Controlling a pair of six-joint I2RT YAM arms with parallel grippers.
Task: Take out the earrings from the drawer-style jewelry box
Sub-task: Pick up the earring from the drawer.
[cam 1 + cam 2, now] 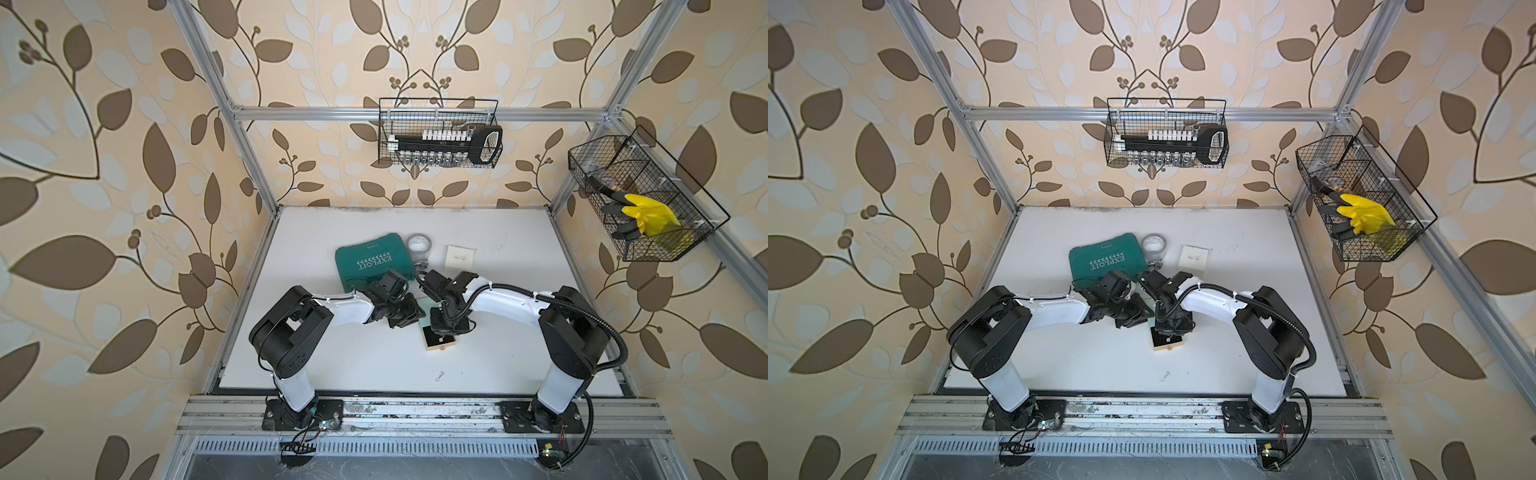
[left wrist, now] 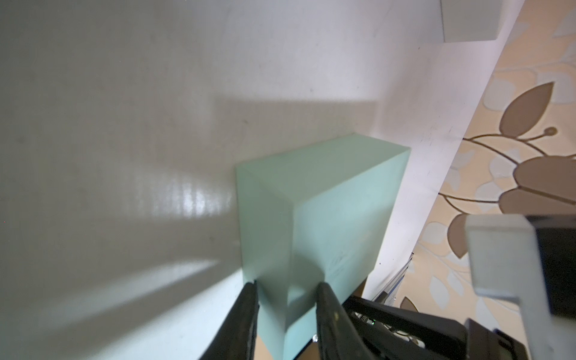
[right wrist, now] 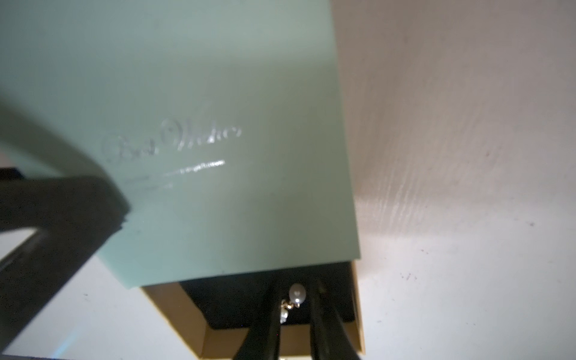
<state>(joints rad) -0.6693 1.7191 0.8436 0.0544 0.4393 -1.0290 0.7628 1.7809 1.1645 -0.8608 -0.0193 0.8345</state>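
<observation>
Mint-green jewelry box, black drawer lining, pearl-white earring.

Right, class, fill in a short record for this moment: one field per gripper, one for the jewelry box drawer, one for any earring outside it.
left gripper: shut on the mint-green sleeve
right gripper: jaws apart, either side of the pearl-drop earring in the drawer
drawer: pulled partly out of the sleeve, black lining showing
loose silvery piece: on the table near its front edge, probably an earring already out
</observation>
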